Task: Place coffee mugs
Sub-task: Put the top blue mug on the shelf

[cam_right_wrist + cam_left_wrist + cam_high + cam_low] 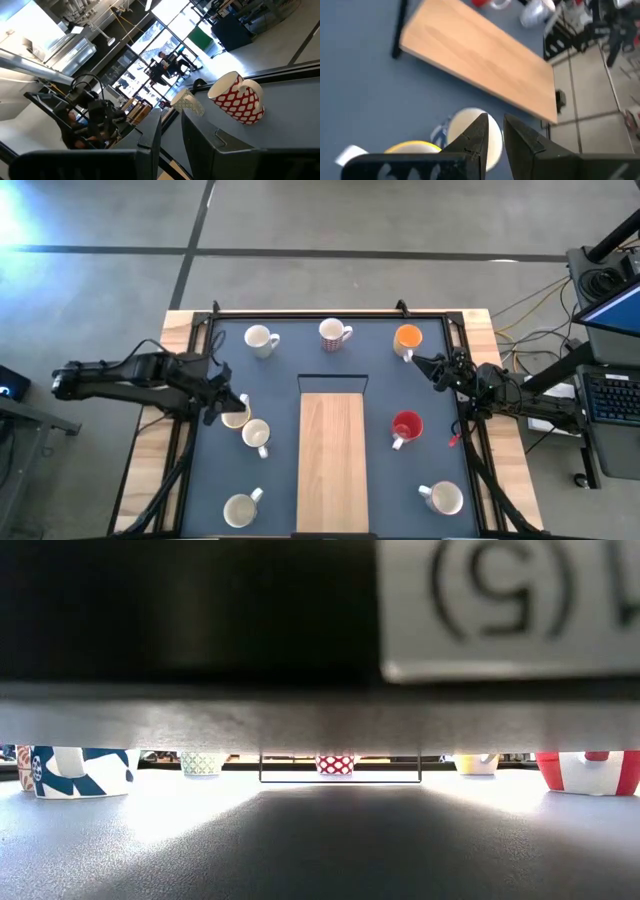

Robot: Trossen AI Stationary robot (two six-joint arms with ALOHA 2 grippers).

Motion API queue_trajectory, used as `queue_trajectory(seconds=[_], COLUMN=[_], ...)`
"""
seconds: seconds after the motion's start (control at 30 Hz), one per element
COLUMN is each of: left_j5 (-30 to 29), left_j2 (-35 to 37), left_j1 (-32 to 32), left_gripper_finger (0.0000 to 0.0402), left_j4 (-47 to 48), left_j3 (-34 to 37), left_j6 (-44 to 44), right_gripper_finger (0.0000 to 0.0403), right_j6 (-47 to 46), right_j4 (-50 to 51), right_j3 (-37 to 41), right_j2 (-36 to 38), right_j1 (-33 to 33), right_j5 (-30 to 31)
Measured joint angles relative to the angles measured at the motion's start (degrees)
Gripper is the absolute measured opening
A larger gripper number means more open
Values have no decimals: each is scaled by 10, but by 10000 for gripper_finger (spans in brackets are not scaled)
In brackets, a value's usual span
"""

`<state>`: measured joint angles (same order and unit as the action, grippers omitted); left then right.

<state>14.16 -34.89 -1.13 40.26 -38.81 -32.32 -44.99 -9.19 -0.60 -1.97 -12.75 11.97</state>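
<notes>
Eight mugs stand upright on the blue mat. The high view shows three along the far side: white (260, 340), red-patterned (335, 334) and orange (407, 339). The red mug (406, 426) is right of the wooden board. Two white mugs (241, 508) (443, 497) stand near the front. My left gripper (228, 404) (496, 122), fingers nearly together, hovers over a yellow-lined mug (235, 417) (412, 146), next to a cream mug (257, 435) (470, 135). My right gripper (418, 362) (171, 117), also nearly closed, sits just near-right of the orange mug, with nothing between its fingers. My left gripper comes slanting down from the table's left, with its fingers well above the yellow-lined mug (420, 145). It does not touch the mug. Nothing lies between its fingers.
A wooden board (333, 460) lies in the middle of the mat, with a black wire frame (333, 383) at its far end. The low view is mostly blocked by a dark object close to the camera, and only mug bases such as the red-dotted one (336, 764) show. Cables and a desk stand right of the table.
</notes>
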Motion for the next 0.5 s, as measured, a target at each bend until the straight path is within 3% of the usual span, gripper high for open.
queue_trajectory(seconds=[0.27,0.5], left_j5=[-65,-130], left_j2=[-56,-150], left_j1=[-86,-152], left_gripper_finger=[41,41], left_j4=[-2,-11], left_j3=[-22,-78], left_j6=[-65,-119], right_gripper_finger=[66,66], right_j6=[0,0], right_j4=[0,0], right_j3=[0,0], right_j2=[0,0], right_j1=[0,0], right_j5=[0,0])
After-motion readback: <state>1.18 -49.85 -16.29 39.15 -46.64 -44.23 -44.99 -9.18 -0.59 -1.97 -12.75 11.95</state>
